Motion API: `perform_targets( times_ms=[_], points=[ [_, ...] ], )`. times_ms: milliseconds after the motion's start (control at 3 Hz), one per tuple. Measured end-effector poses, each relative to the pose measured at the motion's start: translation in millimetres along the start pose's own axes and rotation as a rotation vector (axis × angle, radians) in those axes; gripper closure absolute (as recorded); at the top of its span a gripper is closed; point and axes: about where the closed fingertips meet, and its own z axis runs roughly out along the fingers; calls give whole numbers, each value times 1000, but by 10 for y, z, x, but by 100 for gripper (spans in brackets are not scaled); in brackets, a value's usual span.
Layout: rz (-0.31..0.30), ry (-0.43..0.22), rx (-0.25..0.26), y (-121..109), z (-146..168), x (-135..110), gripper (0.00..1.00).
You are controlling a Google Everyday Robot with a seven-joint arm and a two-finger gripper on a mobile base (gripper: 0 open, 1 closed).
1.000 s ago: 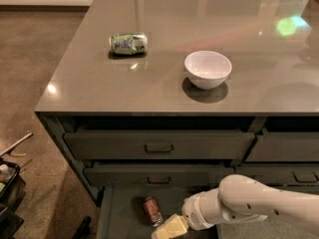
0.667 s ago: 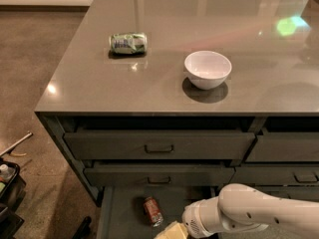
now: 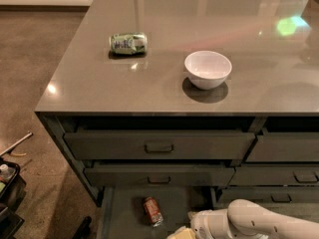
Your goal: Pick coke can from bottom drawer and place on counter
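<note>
The coke can [image 3: 153, 211] lies on its side on the floor of the open bottom drawer [image 3: 124, 208], at the lower middle of the camera view. My gripper [image 3: 180, 232] is at the bottom edge, low over the drawer and just to the right of the can, apart from it. The white arm [image 3: 249, 223] reaches in from the lower right. The counter [image 3: 164, 44] spreads across the upper half of the view.
A green-and-white can [image 3: 128, 43] lies on its side at the counter's left. A white bowl [image 3: 208, 69] stands near the counter's middle. Two handled drawers [image 3: 158, 146] sit shut above the open one. A dark cart [image 3: 7, 193] stands on the floor at the left.
My arm and gripper have sunk lower and moved slightly right, toward the bottom edge of the view. The can has not moved.
</note>
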Motion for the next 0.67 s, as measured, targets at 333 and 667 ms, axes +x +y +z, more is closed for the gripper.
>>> perform_targets(
  times_ms=[333, 667],
  points=[
    [2, 1, -4, 20, 20, -4, 0],
    [39, 4, -21, -79, 236, 78, 0]
  ],
)
